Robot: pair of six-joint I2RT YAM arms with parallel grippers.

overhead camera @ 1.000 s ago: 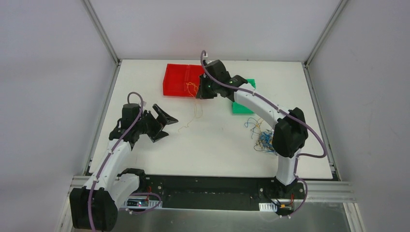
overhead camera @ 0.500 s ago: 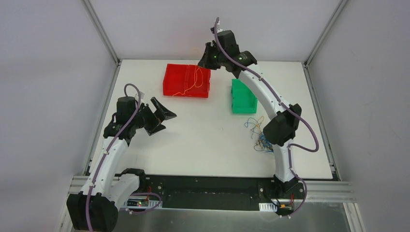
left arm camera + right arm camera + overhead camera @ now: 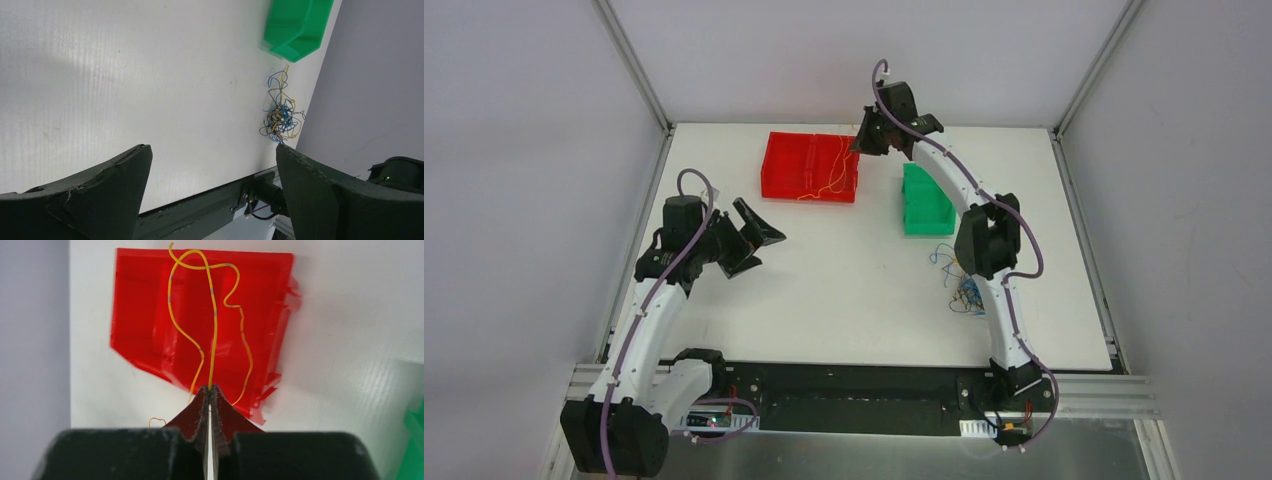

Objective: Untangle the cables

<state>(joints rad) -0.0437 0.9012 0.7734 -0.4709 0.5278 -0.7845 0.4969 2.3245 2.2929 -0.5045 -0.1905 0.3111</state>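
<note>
The right gripper [image 3: 209,388], clenched on one orange-yellow cable [image 3: 215,315], hangs above the red bin [image 3: 145,320] at the table's [image 3: 854,290] far edge, with the strand looping down over the bin. The left gripper [image 3: 211,147], jaws spread wide and empty, hovers near the left edge. A tangle of cables [image 3: 281,117] lies toward the right edge, near the green bin [image 3: 295,25].

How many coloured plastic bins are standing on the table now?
2. The red bin sits far-centre on the table; the green bin stands right of it. No other seems hidden.
</note>
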